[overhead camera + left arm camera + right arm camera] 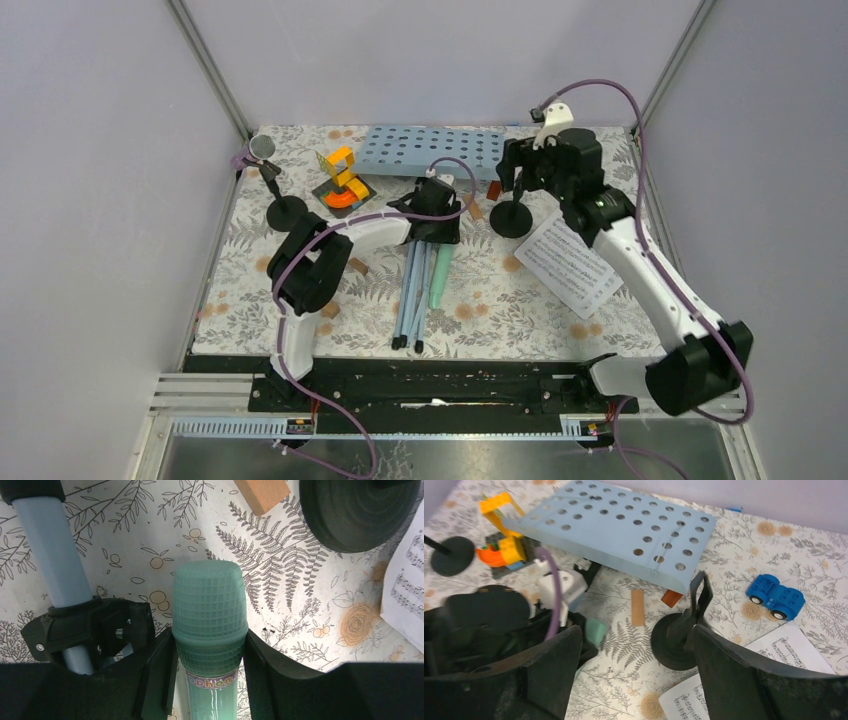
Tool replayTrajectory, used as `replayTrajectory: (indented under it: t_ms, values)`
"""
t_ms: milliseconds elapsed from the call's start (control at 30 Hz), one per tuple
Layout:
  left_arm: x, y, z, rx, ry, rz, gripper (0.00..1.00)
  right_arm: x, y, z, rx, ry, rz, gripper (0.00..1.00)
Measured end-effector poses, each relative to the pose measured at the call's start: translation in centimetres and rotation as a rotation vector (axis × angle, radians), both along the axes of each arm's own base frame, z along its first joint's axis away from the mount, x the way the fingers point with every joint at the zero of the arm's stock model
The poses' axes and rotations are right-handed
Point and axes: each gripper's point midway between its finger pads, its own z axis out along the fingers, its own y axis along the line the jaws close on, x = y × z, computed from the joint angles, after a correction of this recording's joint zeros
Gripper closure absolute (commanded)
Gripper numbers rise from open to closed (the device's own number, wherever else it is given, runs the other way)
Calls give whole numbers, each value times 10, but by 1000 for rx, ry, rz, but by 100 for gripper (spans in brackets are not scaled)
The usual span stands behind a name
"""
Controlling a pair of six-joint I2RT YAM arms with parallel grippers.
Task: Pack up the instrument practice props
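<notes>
At table (480, 295) centre, left tool (209, 645) is opening around mint mic (210, 600), long axis alongside tripod legs (50, 555); right tool (636, 635) open, holder (669, 647) just beside.

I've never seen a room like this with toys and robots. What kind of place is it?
Probably a robot test booth, not a playroom: plain grey walls stand all round, a left arm and right arm are bolted side by side, and a toy car and microphone lie on a leafy cloth.
</notes>
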Motion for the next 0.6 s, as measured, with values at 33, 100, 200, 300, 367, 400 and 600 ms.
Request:
replayTrajectory:
  t_ms: [33, 100, 200, 300, 367, 400, 600]
  values:
    - [-1, 0, -2, 9, 0, 3, 49, -7, -1, 9, 18, -20, 7, 12]
    - [-2, 0, -6, 24, -2, 8, 41, -19, -3, 24, 45, -57, 15, 12]
    - [-2, -3, -7, 28, -3, 11, 31, -35, -6, 39, 71, -99, 26, 11]
    - [-2, -6, -4, 28, -11, 17, 23, -46, -8, 44, 85, -117, 35, 10]
    - [-2, -6, -4, 27, -13, 19, 22, -52, -10, 45, 91, -120, 37, 10]
    - [-2, -6, -4, 30, -15, 21, 21, -55, -10, 45, 93, -120, 39, 10]
    - [-3, -6, -1, 32, -19, 19, 19, -73, -13, 45, 121, -124, 52, 9]
